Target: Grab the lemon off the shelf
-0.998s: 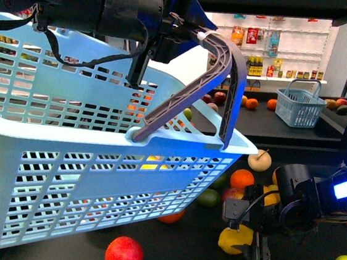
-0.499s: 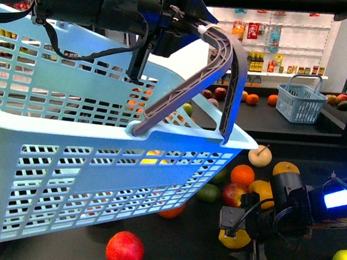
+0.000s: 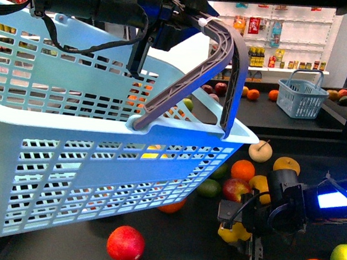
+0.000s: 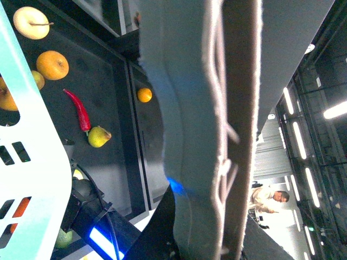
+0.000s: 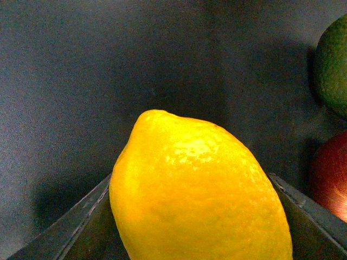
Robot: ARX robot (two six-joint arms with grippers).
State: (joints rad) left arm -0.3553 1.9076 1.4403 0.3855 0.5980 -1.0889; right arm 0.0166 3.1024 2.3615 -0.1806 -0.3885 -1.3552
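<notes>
Count: one lemon (image 3: pixel 234 233), two baskets: the big light-blue basket (image 3: pixel 94 177) up in the air and a small blue basket (image 3: pixel 301 100) on the far tier. Near the lemon I count two oranges (image 3: pixel 242 169) in clear view, two red apples (image 3: pixel 125 245) and one pale stemmed fruit (image 3: pixel 260 151).

No writing I can read; the bottle labels on the wall are too small.

The lemon (image 5: pixel 198 189) is plain yellow, glossy, finely pitted, oval with a blunt tip. It's toward the front edge of the shelf (image 3: pixel 197 257), on the dark tier right of the big basket; can't tell if it touches the tier.

My right pincer (image 3: pixel 243 242) is closed partway on it, one of the dark fingers (image 5: pixel 297 214) on each side. My left pincer (image 3: pixel 188 17) is clamped on the grey handle (image 3: pixel 229 67) and the basket hangs tilted.
</notes>
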